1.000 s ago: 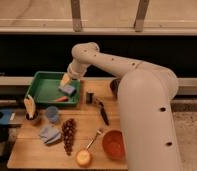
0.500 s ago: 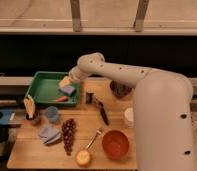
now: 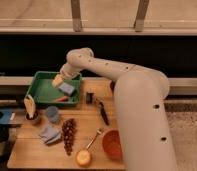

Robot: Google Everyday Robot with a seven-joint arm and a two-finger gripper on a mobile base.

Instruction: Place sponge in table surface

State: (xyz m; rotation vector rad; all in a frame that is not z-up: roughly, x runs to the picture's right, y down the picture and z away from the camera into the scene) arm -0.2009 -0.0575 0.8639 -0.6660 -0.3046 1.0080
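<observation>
The small flat blue-grey sponge point(image 3: 67, 88) lies inside the green plastic rectangular tray point(image 3: 41, 90) at the far left of the light brown wooden plank desk point(image 3: 86, 123), so the pincer point(image 3: 58, 80) hangs released just beside it (nothing gripped), apparently poised to lift it out.

The table surface point(image 3: 28, 151) was laid with a green tray point(image 3: 42, 90), blue cup point(image 3: 52, 114), cloth point(image 3: 49, 134), grapes point(image 3: 68, 135) and orange bowl point(image 3: 112, 145) — the gripper point(image 3: 58, 80) was held over the tray.

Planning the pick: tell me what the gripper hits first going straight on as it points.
The gripper, above the green tray, points down into it: likely the tray floor first, just left of the sponge; depth is unclear.
</observation>
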